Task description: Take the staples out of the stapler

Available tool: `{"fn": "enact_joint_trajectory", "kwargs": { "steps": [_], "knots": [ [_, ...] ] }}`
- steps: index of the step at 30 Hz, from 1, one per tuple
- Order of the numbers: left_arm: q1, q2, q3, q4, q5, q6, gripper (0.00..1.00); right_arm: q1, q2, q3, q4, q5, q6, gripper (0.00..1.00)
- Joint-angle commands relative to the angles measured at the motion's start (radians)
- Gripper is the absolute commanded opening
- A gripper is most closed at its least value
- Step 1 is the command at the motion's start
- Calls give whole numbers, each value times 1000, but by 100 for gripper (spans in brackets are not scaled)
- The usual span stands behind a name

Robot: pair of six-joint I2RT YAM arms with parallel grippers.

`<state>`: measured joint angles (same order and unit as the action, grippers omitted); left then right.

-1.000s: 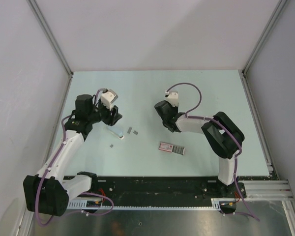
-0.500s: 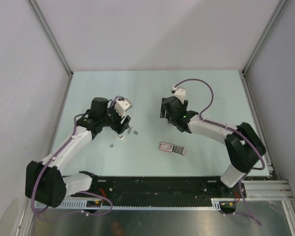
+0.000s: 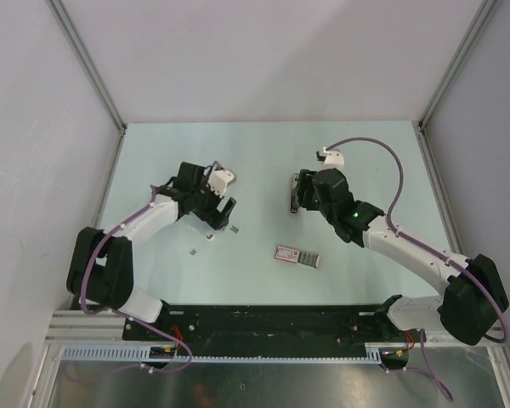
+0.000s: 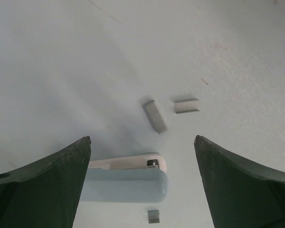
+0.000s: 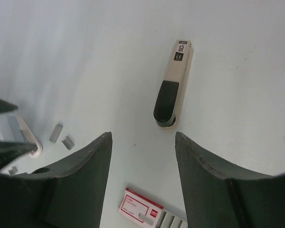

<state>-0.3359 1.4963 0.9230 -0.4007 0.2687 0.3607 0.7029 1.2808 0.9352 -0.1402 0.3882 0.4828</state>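
Note:
The stapler [image 5: 173,90], black top over a beige base, lies flat on the table just beyond my open right gripper [image 5: 142,135], untouched. From above, the stapler [image 3: 295,202] shows as a pale strip beside the right gripper [image 3: 304,189]. Loose grey staples [image 4: 155,115] lie on the table in short bits; in the overhead view the staples [image 3: 235,228] are just right of the left gripper. My left gripper [image 4: 142,140] hovers wide open over them with nothing between its fingers. In the top view the left gripper [image 3: 223,212] sits left of centre.
A small white and pale plastic piece [image 4: 126,178] lies between the left fingers on the table. A red-and-white box [image 3: 297,255] with a grey end rests nearer the front; the box [image 5: 142,209] also shows under the right fingers. Grey walls enclose the table.
The left gripper has swung right over the staples and opened wider. The right arm has risen, and the stapler now shows lying free beside its fingers.

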Motion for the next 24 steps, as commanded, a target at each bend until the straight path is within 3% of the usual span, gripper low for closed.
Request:
{"fn": "enact_joint_trajectory", "kwargs": {
  "steps": [1,5,12,18,24],
  "knots": [
    [64,-37,84,17,42,-80,94,-35,21,0,52,-206,-153,59],
    [152,-74,73,17,91,-109,94,-11,106,41,84,-327,-298,61],
    [397,-189,87,-46,228,-115,98,97,364,218,68,-503,-728,70],
    [454,-251,83,-111,238,-68,100,129,546,390,63,-604,-946,78],
    [494,-246,95,-121,302,-90,100,161,737,589,-92,-660,-1072,81]
  ]
}}
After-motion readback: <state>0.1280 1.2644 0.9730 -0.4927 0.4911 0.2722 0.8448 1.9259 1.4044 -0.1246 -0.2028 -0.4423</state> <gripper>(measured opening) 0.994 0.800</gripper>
